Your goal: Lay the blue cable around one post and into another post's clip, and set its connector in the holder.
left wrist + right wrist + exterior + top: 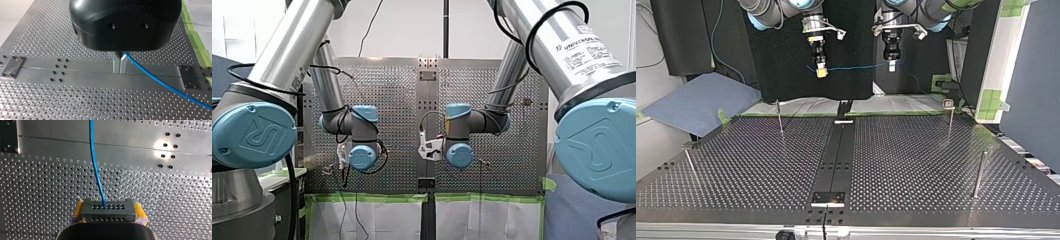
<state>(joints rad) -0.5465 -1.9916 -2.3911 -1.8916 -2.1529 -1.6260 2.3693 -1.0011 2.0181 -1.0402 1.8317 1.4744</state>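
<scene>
Both grippers hang high above the perforated table [916,165], with the thin blue cable [856,66] stretched between them. My right gripper [820,71], at the top view's left, is shut with its yellow pads [139,211] on the dark grey connector [107,210]. The blue cable [96,167] leaves the connector and runs ahead of the gripper. My left gripper [119,65] has its metal fingers shut on the blue cable [160,82], which trails off to one side below it. My left gripper [891,64] is at the top view's right.
Several thin posts stand on the table: one [779,118] at the back left of the top view, one with a clip on top [949,117] at the back right, a thicker one [979,174] at the right, a leaning one [690,164] at the left. A dark strip [840,150] runs down the middle.
</scene>
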